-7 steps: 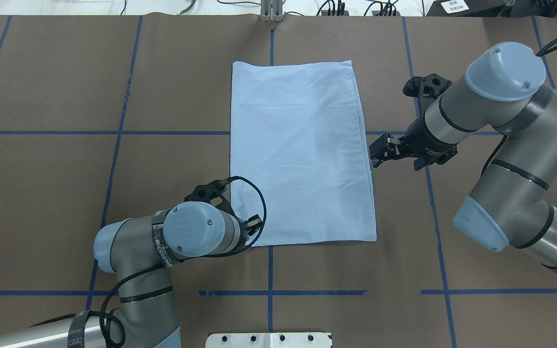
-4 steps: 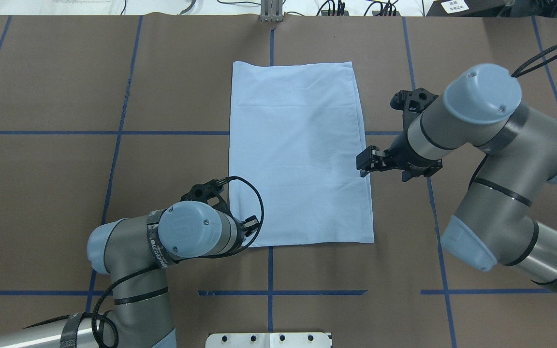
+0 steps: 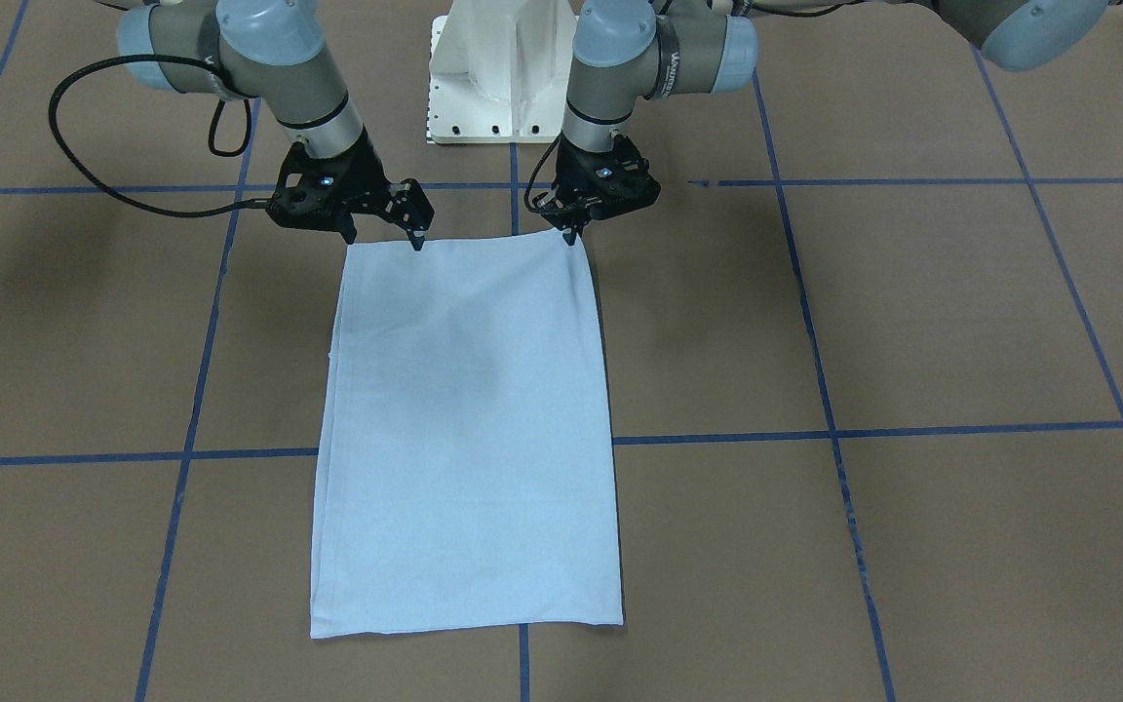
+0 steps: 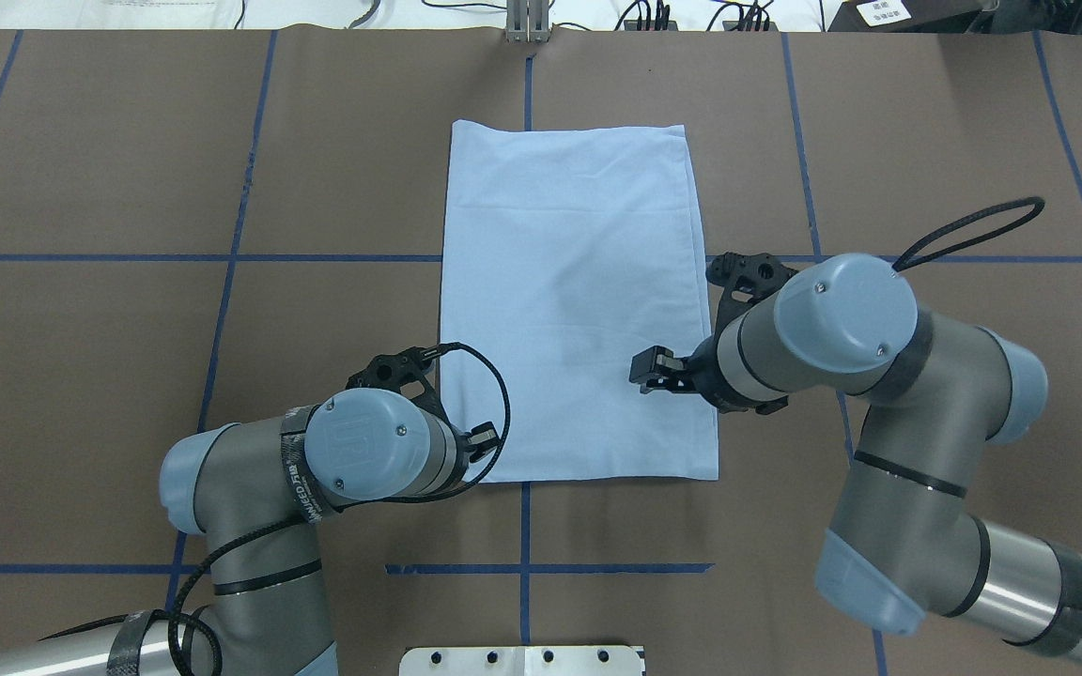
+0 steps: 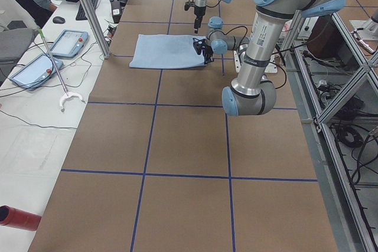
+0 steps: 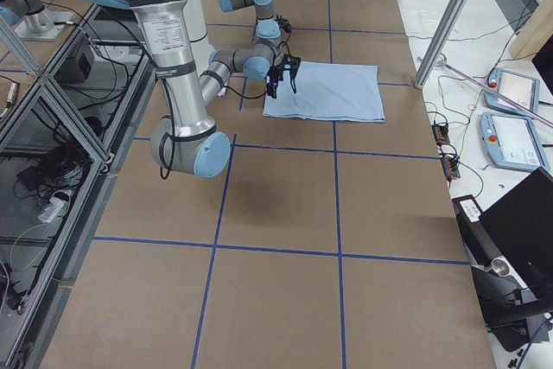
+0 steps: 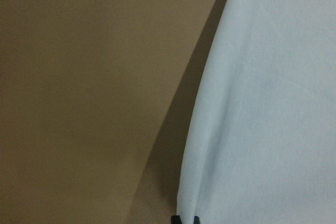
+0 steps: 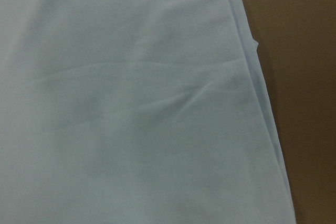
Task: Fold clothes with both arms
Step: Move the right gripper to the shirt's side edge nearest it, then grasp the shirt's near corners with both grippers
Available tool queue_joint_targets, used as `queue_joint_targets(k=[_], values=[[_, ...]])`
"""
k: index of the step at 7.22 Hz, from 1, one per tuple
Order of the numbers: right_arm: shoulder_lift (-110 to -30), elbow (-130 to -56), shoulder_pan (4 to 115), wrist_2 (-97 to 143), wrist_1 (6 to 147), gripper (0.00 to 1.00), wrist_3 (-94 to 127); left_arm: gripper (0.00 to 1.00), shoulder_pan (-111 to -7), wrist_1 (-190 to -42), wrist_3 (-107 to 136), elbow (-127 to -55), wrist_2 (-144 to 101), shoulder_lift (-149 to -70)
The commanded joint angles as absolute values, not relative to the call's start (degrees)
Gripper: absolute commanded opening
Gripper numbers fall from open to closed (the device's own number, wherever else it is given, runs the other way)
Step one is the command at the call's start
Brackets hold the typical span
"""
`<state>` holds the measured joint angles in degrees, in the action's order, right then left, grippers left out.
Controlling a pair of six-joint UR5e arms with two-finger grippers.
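floppy, light pale blue cotton t-shirt [image 4: 569, 282]: left black gripper [image 3: 573, 234] looks clamped on one robot-side corner, right black gripper [image 3: 384, 241] hangs spread wide, should pinch the other.

The table [image 4: 128, 169] is a wide flat top covered in brown paper and marked into big squares by blue tape lines [image 4: 522, 568]. In the middle of it a pale blue T-shirt [image 4: 569, 300] lies flat, folded to a long plain rectangle with its long sides running away from the robot and two crossing tape lines passing under it. A white base plate [image 4: 522, 660] sits on the table at the robot's side.
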<state>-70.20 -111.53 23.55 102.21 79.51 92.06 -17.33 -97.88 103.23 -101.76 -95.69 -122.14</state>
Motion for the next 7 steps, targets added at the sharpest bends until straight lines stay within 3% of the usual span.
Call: queue_joint_targets(k=[1, 7], values=[[-70.8, -111.2, 18.7, 97.6, 79.9, 1.0, 101.2, 0.0, -17.3, -98.1, 103.1, -101.5, -95.8, -122.3], [-69.9, -107.8, 18.0, 97.1, 85.4, 1.0, 109.1, 0.0, -17.3, -98.3, 103.1, -100.7, -95.7, -122.3]])
